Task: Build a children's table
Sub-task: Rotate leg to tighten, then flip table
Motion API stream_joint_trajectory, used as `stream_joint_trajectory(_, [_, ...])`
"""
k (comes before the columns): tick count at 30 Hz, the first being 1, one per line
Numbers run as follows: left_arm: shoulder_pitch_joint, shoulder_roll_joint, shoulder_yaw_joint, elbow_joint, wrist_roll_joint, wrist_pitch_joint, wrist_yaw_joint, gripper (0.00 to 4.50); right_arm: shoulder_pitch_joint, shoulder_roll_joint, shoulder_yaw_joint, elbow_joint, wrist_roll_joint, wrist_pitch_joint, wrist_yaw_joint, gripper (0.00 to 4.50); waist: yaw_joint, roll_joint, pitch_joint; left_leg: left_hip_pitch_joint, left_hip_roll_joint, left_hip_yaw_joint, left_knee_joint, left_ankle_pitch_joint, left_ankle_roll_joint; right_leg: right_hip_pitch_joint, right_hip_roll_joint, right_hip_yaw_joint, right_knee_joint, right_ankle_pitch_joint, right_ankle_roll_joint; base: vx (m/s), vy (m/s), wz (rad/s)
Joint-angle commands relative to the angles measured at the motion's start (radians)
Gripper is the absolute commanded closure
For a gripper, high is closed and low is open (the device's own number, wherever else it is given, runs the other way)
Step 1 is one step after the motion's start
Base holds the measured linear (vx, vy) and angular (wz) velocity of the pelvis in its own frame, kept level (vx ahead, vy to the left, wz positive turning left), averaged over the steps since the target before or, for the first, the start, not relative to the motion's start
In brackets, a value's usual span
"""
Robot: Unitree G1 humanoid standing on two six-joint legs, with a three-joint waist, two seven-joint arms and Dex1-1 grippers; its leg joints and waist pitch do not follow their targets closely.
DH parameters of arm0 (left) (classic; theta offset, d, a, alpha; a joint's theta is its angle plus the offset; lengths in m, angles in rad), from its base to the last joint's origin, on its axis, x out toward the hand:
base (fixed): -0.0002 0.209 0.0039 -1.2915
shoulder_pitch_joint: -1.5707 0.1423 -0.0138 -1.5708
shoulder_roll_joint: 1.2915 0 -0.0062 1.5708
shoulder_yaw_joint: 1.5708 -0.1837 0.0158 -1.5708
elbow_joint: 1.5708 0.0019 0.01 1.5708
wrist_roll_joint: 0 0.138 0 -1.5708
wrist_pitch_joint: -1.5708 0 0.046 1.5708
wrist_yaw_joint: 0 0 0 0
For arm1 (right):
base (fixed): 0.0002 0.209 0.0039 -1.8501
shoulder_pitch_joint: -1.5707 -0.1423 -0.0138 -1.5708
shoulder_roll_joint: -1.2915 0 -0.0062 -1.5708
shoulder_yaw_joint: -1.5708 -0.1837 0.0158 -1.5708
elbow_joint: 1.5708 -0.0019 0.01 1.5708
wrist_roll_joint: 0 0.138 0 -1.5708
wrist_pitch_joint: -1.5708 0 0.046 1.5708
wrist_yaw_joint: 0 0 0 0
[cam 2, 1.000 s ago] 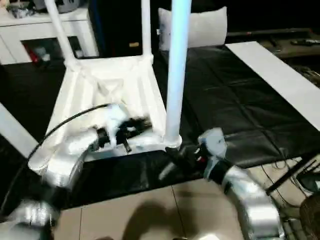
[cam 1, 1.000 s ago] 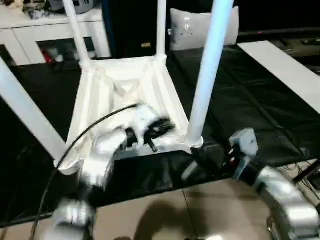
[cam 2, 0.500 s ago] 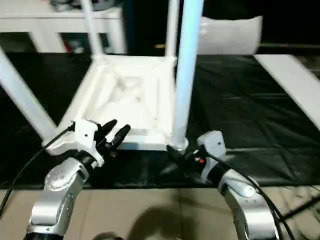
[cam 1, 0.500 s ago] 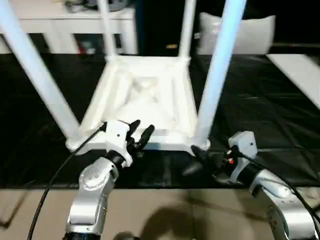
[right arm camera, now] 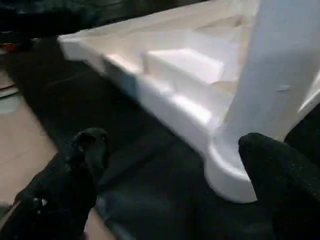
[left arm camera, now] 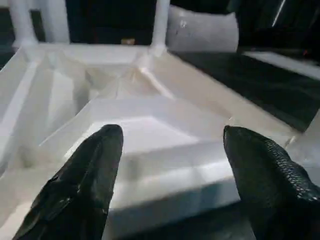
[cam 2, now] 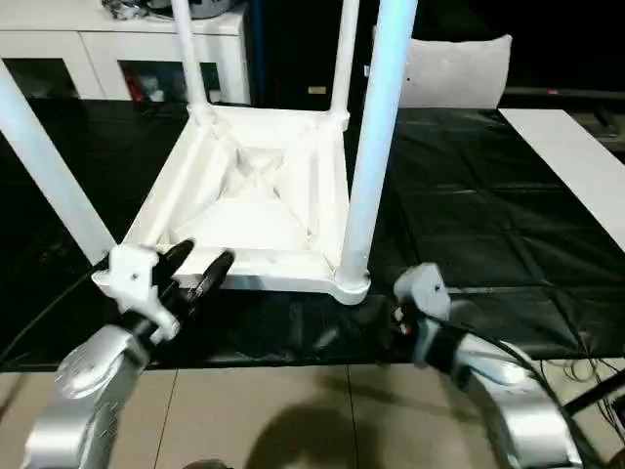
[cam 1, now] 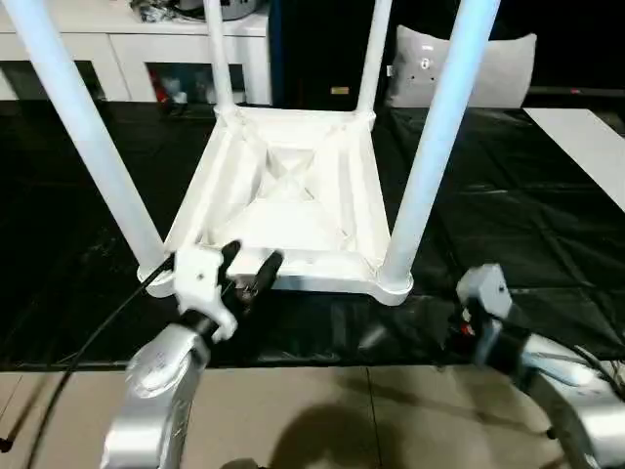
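left hand [cam 1: 251, 270]: on a silver forearm rising from the near edge, black fingers spread wide, nothing between them, pointing at the near rim of the children's table; tips just short of the rim, not gripping it.
left hand, wrist view: both fingers [left arm camera: 82, 182] well apart, white ribbed underside directly ahead between them.
right hand [right arm camera: 170, 175]: fingers stand wide apart, holding nothing; forearm comes in from the near right, hand low over the black cover, aimed at the near right corner socket.
right hand to leg: near right leg [cam 1: 433, 156] and its round socket just ahead of the fingers, apart, no contact visible.
children's table [cam 1: 293, 191]: lies upside down on the black-covered tabletop [cam 1: 508, 195], ribbed underside facing up, just beyond both hands.
table long axis: runs away from the hands, near short rim closest to them.
legs: four white tubes seated in the corner sockets, pointing up and splaying slightly outward; near left leg [cam 1: 93, 137] just beyond the left hand, two far legs at the far corners.
beyond the table: white cushion [cam 1: 464, 68] at the far right, white cabinet [cam 1: 137, 49] at the far left.
floor [cam 1: 322, 410]: tan tiles under both forearms.
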Motion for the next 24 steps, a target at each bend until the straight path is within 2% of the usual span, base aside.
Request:
stream_joint_trajectory(1, [0.011,0.006,-0.004,-0.026,0.002,0.010,0.006,0.64,-0.010,-0.015,0.024,-0.026,0.025,0.005,0.040,0.00,0.000,-0.005,-0.039,0.000,0.105,-0.044,-0.090,-0.223,0.079,0.038,-0.147,0.085,-0.102,-0.330,-0.094,0.000,0.000,0.00])
stream_joint_trajectory(5, [0.041,0.018,-0.002,-0.044,0.000,0.014,0.018,0.29,-0.030,-0.008,0.052,-0.025,0.035,0.003,0.059,0.00,0.002,-0.005,-0.040,-0.002,0.105,-0.043,-0.088,-0.186,0.096,0.037,-0.145,0.084,-0.099,-0.297,-0.105,0.000,0.000,0.00])
stream_joint_trajectory(6, [0.054,0.021,-0.002,-0.049,-0.004,0.011,0.017,0.24,-0.041,0.009,0.060,-0.014,0.029,-0.005,0.051,0.00,0.006,0.000,-0.041,-0.001,0.106,-0.044,-0.087,-0.178,0.094,0.036,-0.145,0.084,-0.098,-0.282,-0.110,0.000,0.000,0.00])
stream_joint_trajectory(7, [0.058,0.022,-0.002,-0.051,-0.005,0.011,0.017,0.23,-0.045,0.016,0.063,-0.008,0.026,-0.009,0.047,0.00,0.004,-0.003,-0.042,-0.003,0.106,-0.044,-0.087,-0.172,0.095,0.038,-0.144,0.083,-0.095,-0.268,-0.114,0.000,0.000,0.00])
stream_joint_trajectory(8, [0.080,0.027,-0.001,-0.071,-0.005,0.008,0.022,0.18,-0.082,0.071,0.066,0.043,0.004,-0.040,-0.004,0.00,0.006,0.000,-0.041,-0.006,0.106,-0.046,-0.089,-0.175,0.096,0.038,-0.145,0.082,-0.094,-0.266,-0.119,0.000,0.000,0.00])
stream_joint_trajectory(10, [0.094,0.029,0.004,-0.088,-0.006,0.009,0.026,0.08,-0.107,0.110,0.062,0.076,-0.013,-0.059,-0.052,0.00,0.001,0.001,-0.039,-0.006,0.104,-0.045,-0.091,-0.188,0.085,0.036,-0.146,0.080,-0.096,-0.295,-0.126,0.000,0.000,0.00])
stream_joint_trajectory(11, [0.097,0.030,0.006,-0.091,-0.008,0.009,0.026,0.08,-0.111,0.118,0.062,0.082,-0.016,-0.063,-0.063,0.00,0.005,0.003,-0.041,0.001,0.107,-0.043,-0.089,-0.191,0.073,0.031,-0.146,0.083,-0.098,-0.292,-0.128,0.000,0.000,0.00])
stream_joint_trajectory(12, [0.105,0.033,0.010,-0.097,-0.010,0.009,0.029,0.08,-0.119,0.132,0.058,0.094,-0.025,-0.075,-0.090,0.00,0.007,0.003,-0.040,0.000,0.107,-0.043,-0.091,-0.189,0.069,0.035,-0.144,0.084,-0.096,-0.280,-0.129,0.000,0.000,0.00])
stream_joint_trajectory(13, [0.119,0.040,0.016,-0.102,-0.014,0.009,0.030,0.08,-0.127,0.147,0.051,0.110,-0.037,-0.091,-0.129,0.00,0.012,0.013,-0.041,0.003,0.109,-0.044,-0.091,-0.191,0.063,0.032,-0.144,0.084,-0.093,-0.271,-0.130,0.000,0.000,0.00])
stream_joint_trajectory(14, [0.123,0.042,0.019,-0.105,-0.017,0.009,0.030,0.08,-0.131,0.153,0.048,0.116,-0.040,-0.096,-0.144,0.00,0.010,0.008,-0.040,0.003,0.109,-0.042,-0.093,-0.197,0.059,0.031,-0.140,0.085,-0.091,-0.254,-0.132,0.000,0.000,0.00])
stream_joint_trajectory(16, [0.145,0.046,0.027,-0.118,-0.032,0.006,0.021,0.08,-0.139,0.170,0.026,0.134,-0.051,-0.114,-0.199,0.00,0.016,0.013,-0.040,0.003,0.110,-0.042,-0.096,-0.209,0.053,0.032,-0.142,0.086,-0.089,-0.247,-0.133,0.000,0.000,0.00])
stream_joint_trajectory(18, [0.166,0.049,0.027,-0.130,-0.039,0.001,0.018,0.08,-0.141,0.183,0.002,0.140,-0.052,-0.114,-0.231,0.00,0.025,0.016,-0.039,0.010,0.111,-0.040,-0.096,-0.231,0.041,0.028,-0.143,0.089,-0.091,-0.266,-0.126,0.000,0.000,0.00])
stream_joint_trajectory(21, [0.184,0.048,0.029,-0.131,-0.013,-0.013,0.046,0.08,-0.137,0.193,-0.026,0.142,-0.052,-0.086,-0.270,0.00,0.026,0.012,-0.038,0.010,0.110,-0.039,-0.099,-0.249,0.033,0.029,-0.142,0.091,-0.093,-0.287,-0.115,0.000,0.000,0.00])
stream_joint_trajectory(23, [0.187,0.036,0.041,-0.124,0.011,-0.034,0.089,0.08,-0.129,0.196,-0.044,0.140,-0.015,-0.056,-0.272,0.00,0.027,0.014,-0.036,0.009,0.109,-0.040,-0.100,-0.252,0.034,0.030,-0.142,0.091,-0.095,-0.291,-0.110,0.000,0.000,0.00])
stream_joint_trajectory(24, [0.184,0.032,0.047,-0.121,0.017,-0.044,0.104,0.08,-0.126,0.199,-0.045,0.142,-0.007,-0.064,-0.274,0.00,0.027,0.014,-0.038,0.005,0.108,-0.042,-0.100,-0.246,0.036,0.034,-0.144,0.089,-0.094,-0.290,-0.105,0.000,0.000,0.00])
